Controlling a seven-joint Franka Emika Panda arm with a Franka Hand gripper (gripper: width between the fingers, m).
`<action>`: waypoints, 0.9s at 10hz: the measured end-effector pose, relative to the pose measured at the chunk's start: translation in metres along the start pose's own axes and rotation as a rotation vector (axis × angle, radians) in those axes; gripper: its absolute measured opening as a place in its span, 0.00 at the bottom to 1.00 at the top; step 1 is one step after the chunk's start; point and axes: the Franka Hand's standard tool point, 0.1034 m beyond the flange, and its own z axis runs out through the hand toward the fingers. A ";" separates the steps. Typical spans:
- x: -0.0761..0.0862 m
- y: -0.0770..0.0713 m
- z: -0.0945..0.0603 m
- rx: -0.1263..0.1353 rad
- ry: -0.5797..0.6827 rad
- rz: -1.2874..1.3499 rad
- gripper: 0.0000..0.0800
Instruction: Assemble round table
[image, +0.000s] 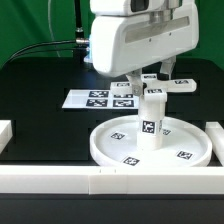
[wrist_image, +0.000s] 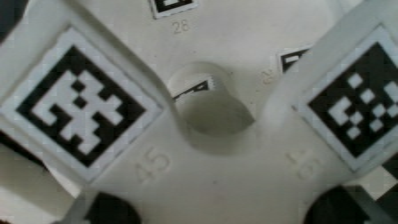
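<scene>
The large round disc (image: 105, 150) lies flat on the black table near the front. The short leg (image: 151, 125) stands upright at the disc's centre, with a tag facing the camera. The cross-shaped piece (image: 180, 86) sits level with the leg's top, one arm sticking out to the exterior view's right. My gripper (image: 150, 88) comes down from above and is shut on it. The wrist view is filled by the cross-shaped piece (wrist_image: 214, 160), with two tagged arms and an open notch between them. Dark fingertips (wrist_image: 111, 207) press its sides around my gripper (wrist_image: 222, 205). Whether the piece is seated on the leg is hidden.
The marker board (image: 100, 98) lies behind the disc. White border blocks run along the front (image: 60, 180) and stand at the exterior view's left (image: 5, 135) and right (image: 215, 135). A dark cable (image: 50, 45) hangs at the back left.
</scene>
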 end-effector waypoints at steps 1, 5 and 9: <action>0.000 0.000 0.000 0.000 0.001 0.054 0.55; 0.000 -0.001 0.001 0.016 0.008 0.421 0.55; 0.000 -0.005 0.003 0.079 0.015 0.958 0.55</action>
